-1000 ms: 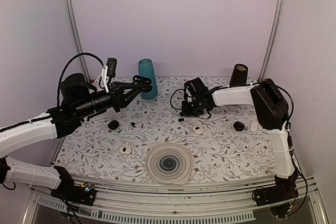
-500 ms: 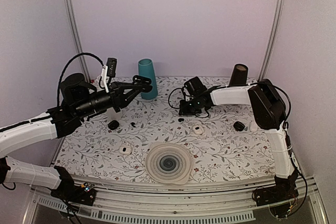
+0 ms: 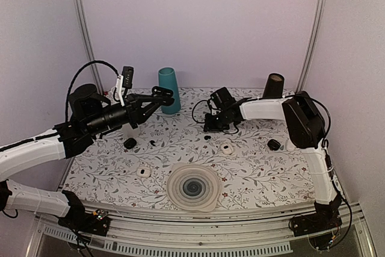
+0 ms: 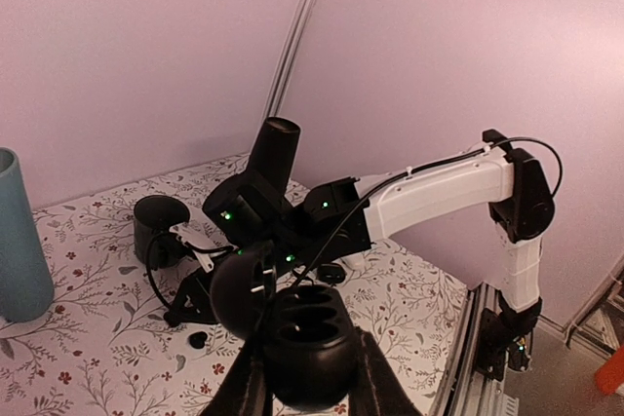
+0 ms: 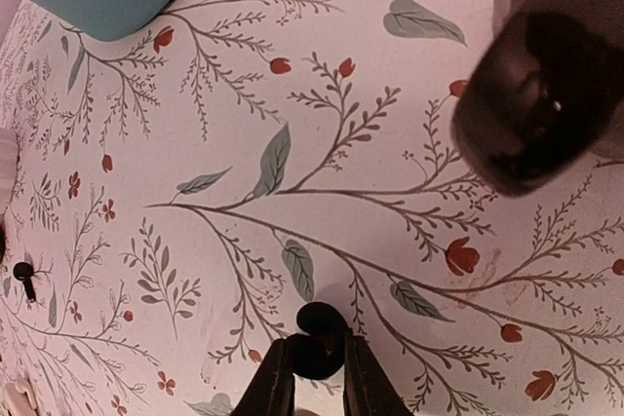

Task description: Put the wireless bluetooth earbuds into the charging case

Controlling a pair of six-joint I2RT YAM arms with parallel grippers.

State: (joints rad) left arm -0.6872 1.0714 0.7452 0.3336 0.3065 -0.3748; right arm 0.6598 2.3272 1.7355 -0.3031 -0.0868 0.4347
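My left gripper [image 4: 307, 379] is shut on the black charging case [image 4: 304, 328], held in the air with its lid [image 4: 237, 289] hinged open and its sockets facing up. From above, the left gripper [image 3: 161, 97] hovers near the back left of the table. In the right wrist view my right gripper [image 5: 318, 353] is partly open at a tiny glossy black earbud [image 5: 322, 325] just above the floral table. The right gripper [image 3: 212, 126] hangs low at the middle back. Another small black bud [image 3: 207, 138] lies on the table just in front of it.
A teal cup [image 3: 169, 90] stands at the back beside the left gripper, a dark brown cup [image 3: 274, 86] at the back right. Black pebble cases [image 3: 130, 143] [image 3: 274, 144] and white cases [image 3: 227, 147] [image 3: 142, 172] lie about. A ribbed round disc [image 3: 193, 187] sits near the front.
The right gripper has shifted a little to the left toward the earbud. The left arm and the case have stayed still.
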